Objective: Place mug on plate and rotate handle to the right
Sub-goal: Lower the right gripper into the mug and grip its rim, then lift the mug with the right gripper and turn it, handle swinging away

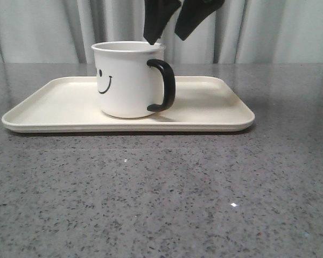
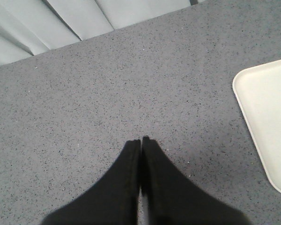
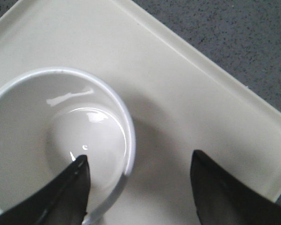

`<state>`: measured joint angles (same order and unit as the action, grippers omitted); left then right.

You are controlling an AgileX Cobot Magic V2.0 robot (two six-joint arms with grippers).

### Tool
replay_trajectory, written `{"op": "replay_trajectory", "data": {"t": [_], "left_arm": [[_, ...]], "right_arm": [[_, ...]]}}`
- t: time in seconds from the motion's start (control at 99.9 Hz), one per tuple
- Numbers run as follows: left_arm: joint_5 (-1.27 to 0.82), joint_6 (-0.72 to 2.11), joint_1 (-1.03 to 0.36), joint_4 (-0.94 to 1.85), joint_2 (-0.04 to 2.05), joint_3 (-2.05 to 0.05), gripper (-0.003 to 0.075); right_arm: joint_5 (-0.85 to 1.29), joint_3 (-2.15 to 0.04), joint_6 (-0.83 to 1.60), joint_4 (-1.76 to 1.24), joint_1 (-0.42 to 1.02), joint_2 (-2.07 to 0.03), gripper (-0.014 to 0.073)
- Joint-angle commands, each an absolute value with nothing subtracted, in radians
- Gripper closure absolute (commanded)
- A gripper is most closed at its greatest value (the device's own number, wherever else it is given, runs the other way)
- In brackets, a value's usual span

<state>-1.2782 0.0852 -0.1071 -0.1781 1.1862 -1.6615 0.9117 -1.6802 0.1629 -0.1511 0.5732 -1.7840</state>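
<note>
The white mug (image 1: 126, 80) with the black smiley face stands upright on the cream plate (image 1: 215, 107), near its middle. Its black handle (image 1: 166, 86) points to the front right. My right gripper (image 1: 167, 38) is open just above the mug's right rim. In the right wrist view the right gripper (image 3: 139, 158) straddles the rim, with one finger over the inside of the mug (image 3: 47, 122) and the other over the plate (image 3: 187, 84); the handle is hidden there. My left gripper (image 2: 141, 139) is shut and empty over bare table, beside a corner of the plate (image 2: 267, 108).
The plate lies on a grey speckled table (image 1: 161, 188). A pale curtain (image 1: 290, 32) hangs behind the table's far edge and also shows in the left wrist view (image 2: 61, 23).
</note>
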Motion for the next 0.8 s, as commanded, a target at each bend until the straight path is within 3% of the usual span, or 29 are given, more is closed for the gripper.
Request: {"op": "replay_trajectory", "data": {"t": [0.0, 0.461, 0.601, 0.791], "left_arm": [[-1.260, 0.073, -0.106, -0.184, 1.165, -1.684, 0.0740], [-1.260, 0.073, -0.106, -0.184, 1.165, -1.684, 0.0740], [-1.260, 0.073, -0.106, -0.184, 1.165, -1.684, 0.0740], [-1.260, 0.073, -0.106, -0.182, 1.165, -1.684, 0.0740]], "right_arm": [[0.875, -1.713, 0.171, -0.172, 0.576, -1.739, 0.0127], [0.874, -1.713, 0.171, -0.203, 0.577, -1.799, 0.0158], [0.880, -1.713, 0.170, -0.220, 0.577, -1.813, 0.0293], [0.876, -1.713, 0.170, -0.222, 0.577, -1.815, 0.0601]]}}
